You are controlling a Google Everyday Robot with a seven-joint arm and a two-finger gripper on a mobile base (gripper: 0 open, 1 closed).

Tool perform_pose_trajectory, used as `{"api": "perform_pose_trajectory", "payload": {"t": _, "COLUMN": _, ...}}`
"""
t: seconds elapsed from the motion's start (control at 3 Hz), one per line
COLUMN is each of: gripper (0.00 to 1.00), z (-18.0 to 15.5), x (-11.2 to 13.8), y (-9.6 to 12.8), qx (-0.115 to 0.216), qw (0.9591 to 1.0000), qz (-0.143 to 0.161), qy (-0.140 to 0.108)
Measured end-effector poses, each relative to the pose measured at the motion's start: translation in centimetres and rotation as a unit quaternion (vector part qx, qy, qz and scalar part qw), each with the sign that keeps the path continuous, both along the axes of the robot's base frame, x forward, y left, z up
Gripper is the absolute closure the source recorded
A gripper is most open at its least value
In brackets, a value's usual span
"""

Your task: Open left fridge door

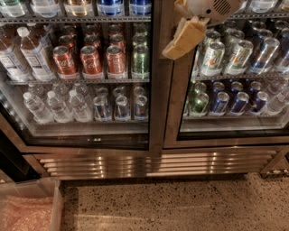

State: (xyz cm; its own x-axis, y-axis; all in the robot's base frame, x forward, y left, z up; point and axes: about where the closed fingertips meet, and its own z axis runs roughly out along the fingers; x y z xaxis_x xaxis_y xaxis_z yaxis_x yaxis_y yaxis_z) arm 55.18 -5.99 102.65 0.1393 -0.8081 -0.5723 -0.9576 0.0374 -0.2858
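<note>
The left fridge door (156, 90) is a tall glass pane in a wide bronze-steel frame. Red soda cans (91, 61) and clear water bottles (56, 106) show behind it. Its right frame edge runs down the middle of the view, next to the twin door. My gripper (183, 39), beige below a white wrist (212, 8), hangs at the top of the view. It is in front of the central frames where the two doors meet, at the height of the red-can shelf. It holds nothing that I can see.
The twin right door (235, 135) shows white-green and blue cans. A ribbed steel grille (149, 163) runs below both doors. Below it is speckled floor (180, 205). A clear bin with pink contents (27, 207) sits at the lower left, under a dark gap (9, 162).
</note>
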Motion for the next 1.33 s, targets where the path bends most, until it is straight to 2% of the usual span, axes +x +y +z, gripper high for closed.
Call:
{"api": "perform_pose_trajectory", "payload": {"t": 0.33, "gripper": 0.7, "z": 0.1, "x": 0.0, "y": -0.2, "qx": 0.0, "qw": 1.0, "qz": 0.0, "qy": 0.0}}
{"api": "perform_pose_trajectory", "payload": {"t": 0.67, "gripper": 0.99, "z": 0.4, "x": -0.7, "y": -0.2, "qx": 0.002, "qw": 1.0, "qz": 0.002, "qy": 0.0}}
{"api": "perform_pose_trajectory", "payload": {"t": 1.0, "gripper": 0.95, "z": 0.1, "x": -2.3, "y": -0.5, "qx": 0.008, "qw": 0.9999, "qz": -0.003, "qy": 0.009}}
{"api": "perform_pose_trajectory", "payload": {"t": 1.33, "gripper": 0.89, "z": 0.1, "x": -2.3, "y": -0.5, "qx": 0.008, "qw": 0.9999, "qz": -0.003, "qy": 0.009}}
